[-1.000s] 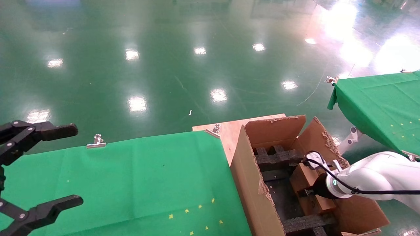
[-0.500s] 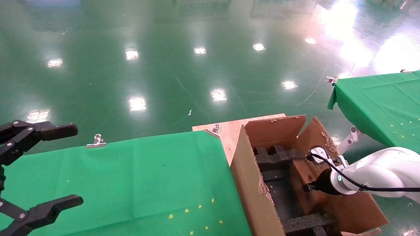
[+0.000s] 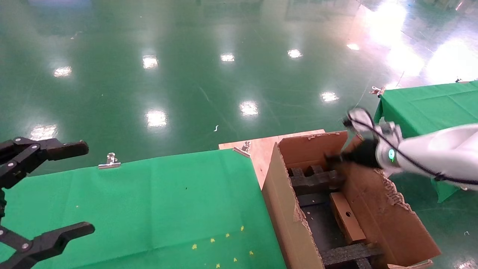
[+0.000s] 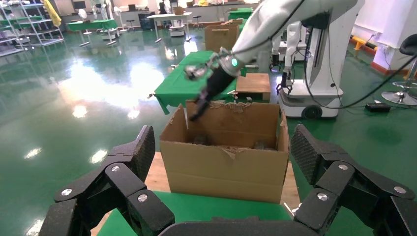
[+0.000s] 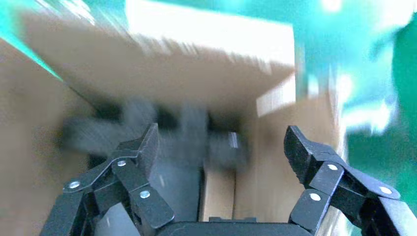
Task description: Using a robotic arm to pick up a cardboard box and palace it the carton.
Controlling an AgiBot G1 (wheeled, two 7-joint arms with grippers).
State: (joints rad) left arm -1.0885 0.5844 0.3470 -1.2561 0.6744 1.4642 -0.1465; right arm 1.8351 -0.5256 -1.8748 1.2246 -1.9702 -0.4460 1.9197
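The carton stands open at the right end of the green table, with black foam blocks inside. The small cardboard box lies inside it against the right wall, round hole facing up. My right gripper, on the white robotic arm, hangs open and empty above the carton's far end. In the right wrist view the gripper is open over the box. My left gripper is open and empty at the far left. In the left wrist view it faces the carton.
A green cloth covers the near table, held by metal clips. The carton rests on a bare wooden board. A second green table stands to the right, behind the right arm. Shiny green floor lies beyond.
My right gripper has risen out of the carton and moved toward its far end. The small box stays behind inside the carton. The left arm has not moved.
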